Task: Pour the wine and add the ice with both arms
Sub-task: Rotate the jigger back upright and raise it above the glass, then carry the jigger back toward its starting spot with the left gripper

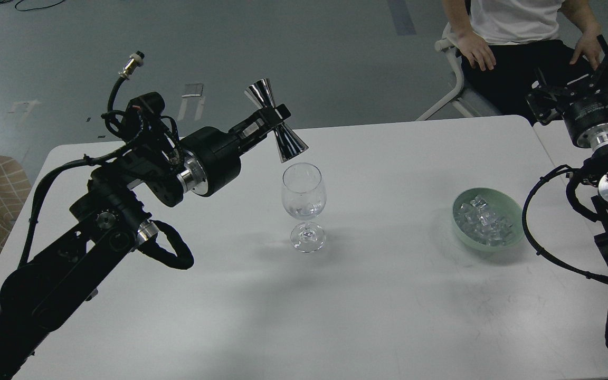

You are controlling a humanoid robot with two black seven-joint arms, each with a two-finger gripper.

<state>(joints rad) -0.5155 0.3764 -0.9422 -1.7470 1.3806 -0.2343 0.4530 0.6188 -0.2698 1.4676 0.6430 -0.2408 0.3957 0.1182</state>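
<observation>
The left gripper (pixel 268 117) is clamped on the waist of a steel jigger (pixel 274 120), tilted with its lower cup just above the rim of the wine glass (pixel 304 205). A little clear wine (pixel 303 212) sits in the bowl. The glass looks thin, top-heavy and easily tipped. The ice (pixel 483 221) heaped in the green bowl (pixel 463 238) will be slick and hard; each cube wants gripping across flat faces. The right gripper (pixel 586 79) hovers apart, its fingers' spread unreadable

The right end effector (pixel 599 58) is dark against the seated person (pixel 515 31), whose head the top edge cuts off; its fingers cannot be told apart.
</observation>
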